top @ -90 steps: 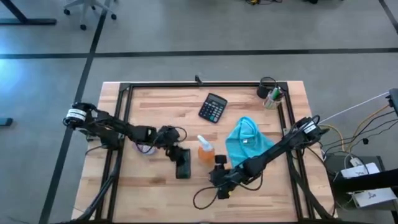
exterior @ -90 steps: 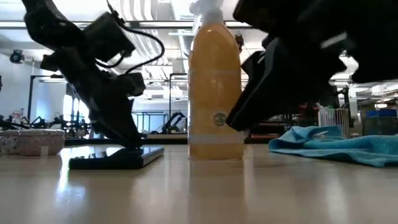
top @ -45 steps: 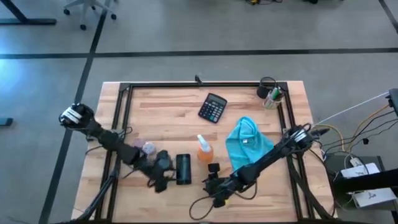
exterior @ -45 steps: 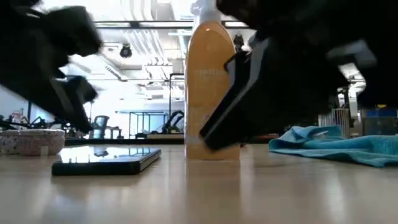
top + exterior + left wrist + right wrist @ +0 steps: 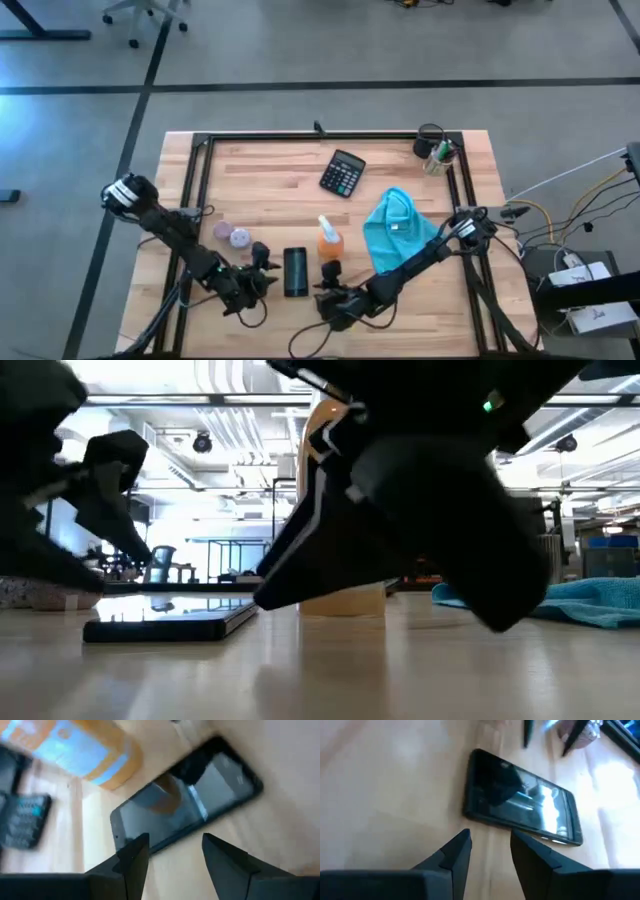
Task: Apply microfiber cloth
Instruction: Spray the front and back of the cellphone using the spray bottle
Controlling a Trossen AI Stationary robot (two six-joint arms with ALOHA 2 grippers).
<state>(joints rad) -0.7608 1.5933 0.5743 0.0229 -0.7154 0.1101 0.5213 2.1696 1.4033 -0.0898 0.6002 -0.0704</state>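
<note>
Both my arms have dropped toward the near edge since a second ago. The left gripper, which was pressing down on the smartphone back then and had already let go half a second ago, now sits low just left of it, a touch farther toward the near edge. The right gripper has slid left along the near side and now sits just near-right of the phone, below the orange spray bottle. The phone itself lies flat, screen up, about where it lay half a second ago.

Fingers now: in the left wrist view my left fingers stand apart with bare air between them, holding nothing, the phone lying just ahead of the tips. Same on the right: the right fingers are parted a little, empty, pointing at the phone, not touching it.

The microfiber cloth hasn't budged: it lies crumpled on the right part of the table, right of the bottle, with the right arm passing along its near edge. From table height it shows as a turquoise heap far right. The calculator sits farther back, untouched.
</note>
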